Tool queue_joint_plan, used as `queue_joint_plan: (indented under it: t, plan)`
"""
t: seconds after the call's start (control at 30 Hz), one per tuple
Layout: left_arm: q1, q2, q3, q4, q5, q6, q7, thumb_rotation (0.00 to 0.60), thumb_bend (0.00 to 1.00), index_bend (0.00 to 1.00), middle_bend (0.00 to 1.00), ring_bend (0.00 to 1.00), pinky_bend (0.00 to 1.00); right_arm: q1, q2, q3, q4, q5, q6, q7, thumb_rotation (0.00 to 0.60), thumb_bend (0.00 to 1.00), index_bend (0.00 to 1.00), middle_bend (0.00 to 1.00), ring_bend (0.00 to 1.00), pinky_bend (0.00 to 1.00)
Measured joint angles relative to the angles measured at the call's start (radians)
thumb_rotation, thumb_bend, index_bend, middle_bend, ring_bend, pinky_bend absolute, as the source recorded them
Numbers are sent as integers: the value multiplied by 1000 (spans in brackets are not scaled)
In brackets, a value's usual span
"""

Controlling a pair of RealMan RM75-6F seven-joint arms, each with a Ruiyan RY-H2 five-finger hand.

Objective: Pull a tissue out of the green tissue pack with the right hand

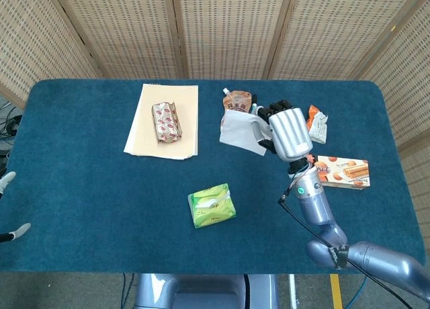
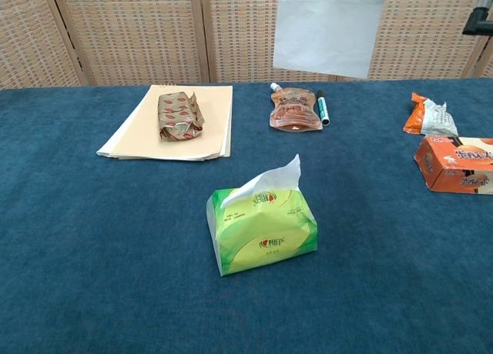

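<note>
The green tissue pack [image 1: 212, 207] [image 2: 262, 232] lies on the blue table [image 1: 94, 188] at front centre, with a fresh tissue tip [image 2: 268, 182] poking out of its top. My right hand [image 1: 287, 131] is raised well above the table, to the back right of the pack. It grips a white tissue [image 1: 240, 131] that is fully clear of the pack. In the chest view that tissue [image 2: 330, 27] hangs at the top edge and the hand itself is out of frame. Only two fingertips of my left hand [image 1: 8, 180] show at the left edge, spread apart and holding nothing.
A wrapped snack [image 1: 166, 121] lies on cream sheets [image 1: 151, 138] at back left. A brown pouch [image 2: 292, 110] and a pen [image 2: 322, 108] lie at back centre. An orange packet [image 2: 428, 116] and an orange biscuit box [image 1: 346, 172] sit on the right.
</note>
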Motion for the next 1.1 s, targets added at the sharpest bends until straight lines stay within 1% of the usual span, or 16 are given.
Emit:
queue_joint_plan:
  t: [0.13,0.23,0.3,0.37,0.43,0.5,0.63,0.77,0.87,0.97,1.1]
  plan:
    - [-2,-1,0,-3,-4,-6,10,600,0,0,0,0,0,2,-39,-28,104,-12,-5,16,600,724,688,706,584,449]
    - [-4,-3,-1,-3,-8,-10,13,600,0,0,0,0,0,7,-83,-62,193,-29,-14,25,600,724,688,705,584,451]
    - [-5,-4,-2,-3,-12,-13,14,600,0,0,0,0,0,10,-117,-88,255,-41,-24,31,600,724,688,706,584,478]
    - [-8,-5,-4,-4,-18,-20,18,600,0,0,0,0,0,13,-156,-110,315,-47,-39,45,600,724,688,706,585,527]
    - [-12,-5,-6,-7,-23,-27,24,600,0,0,0,0,0,15,-190,-120,355,-43,-56,71,600,724,688,705,584,538]
    - [-15,-4,-7,-11,-27,-32,28,600,0,0,0,0,0,16,-214,-118,375,-26,-76,117,600,724,688,704,585,539]
    - [-16,-3,-8,-17,-32,-34,31,600,0,0,0,0,0,16,-249,-83,389,45,-126,241,600,707,688,702,585,538]
    - [-16,-1,-11,-21,-36,-32,28,600,0,0,0,0,0,17,-275,-7,410,173,-222,405,600,672,688,702,585,539]
    - [-18,1,-12,-24,-38,-36,29,600,0,0,0,0,0,19,-288,49,440,270,-300,481,600,672,688,702,584,538]
    - [-21,1,-13,-29,-39,-39,34,600,0,0,0,0,0,20,-299,90,476,334,-356,516,600,672,688,702,585,539]
    - [-23,2,-14,-38,-45,-44,45,600,0,0,0,0,0,21,-304,105,501,362,-385,531,600,672,688,702,584,539]
